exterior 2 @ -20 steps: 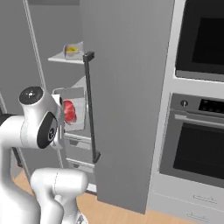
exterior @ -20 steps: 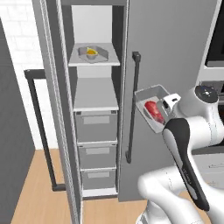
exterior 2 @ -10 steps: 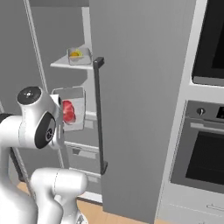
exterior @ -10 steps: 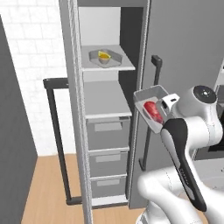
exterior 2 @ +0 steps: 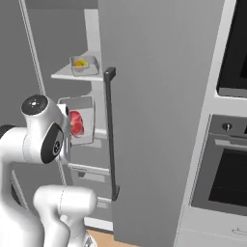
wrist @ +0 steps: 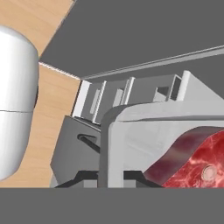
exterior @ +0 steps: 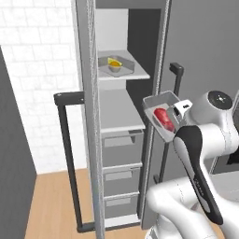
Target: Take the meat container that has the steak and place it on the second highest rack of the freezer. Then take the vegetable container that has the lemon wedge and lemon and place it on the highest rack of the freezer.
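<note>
1 meat container (exterior: 161, 108) with steak (exterior: 163, 118) pinched in the gripper (exterior: 179, 111) beside the open freezer (exterior: 122, 135)

The base has driven sideways, so the freezer (exterior: 121, 116) looks shifted right.

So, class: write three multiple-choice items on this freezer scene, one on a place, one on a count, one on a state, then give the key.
1. Where is the small clear tray with the yellow lemon?
A. on the flat pale grey upper shelf
B. in a drawer
C. on the floor

2. How many pale grey drawer fronts show below the shelves?
A. one
B. three
C. five

3. The tall grey freezer is:
A. open
B. shut
C. tipped over

Key: 1 A, it rests on the shelf; 2 B, three stacked fronts; 3 A, its inside shows.
</note>
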